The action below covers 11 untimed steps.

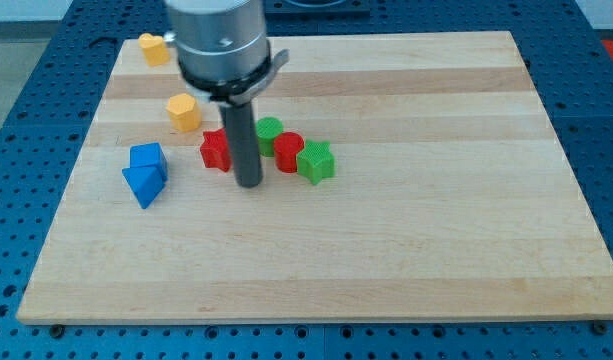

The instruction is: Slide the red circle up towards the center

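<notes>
Red circle sits near the middle of the counter, touching the green star and just beside the green circle. My tip stands straight down, just left of and below it. No gripper here; next I must get under the red circle and push up.

Board: pale wood, lengthwise grain stripes. Surround: blue, dotted with holes. Rod dark, my tip black. Red circle, red block. Green star, green block. Two yellow blocks. Two blue blocks.
</notes>
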{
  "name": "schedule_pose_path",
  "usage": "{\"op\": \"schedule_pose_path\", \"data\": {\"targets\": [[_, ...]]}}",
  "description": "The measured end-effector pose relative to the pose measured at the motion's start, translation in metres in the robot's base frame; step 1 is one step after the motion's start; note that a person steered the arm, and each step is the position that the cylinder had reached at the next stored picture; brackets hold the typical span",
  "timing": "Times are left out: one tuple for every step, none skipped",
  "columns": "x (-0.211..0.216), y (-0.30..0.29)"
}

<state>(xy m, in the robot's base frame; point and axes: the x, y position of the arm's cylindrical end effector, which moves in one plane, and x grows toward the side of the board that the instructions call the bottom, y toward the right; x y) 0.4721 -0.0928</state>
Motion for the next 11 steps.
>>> {"op": "schedule_pose_path", "data": {"targets": [[0.006,0.007],[-0.017,0.031],[-0.037,0.058],[-0.05,0.092],[-0.053,0.087],[-0.055,0.079],[-0.076,0.079],[-0.102,0.079],[-0.128,0.075],[-0.153,0.068],[-0.17,0.042]]}}
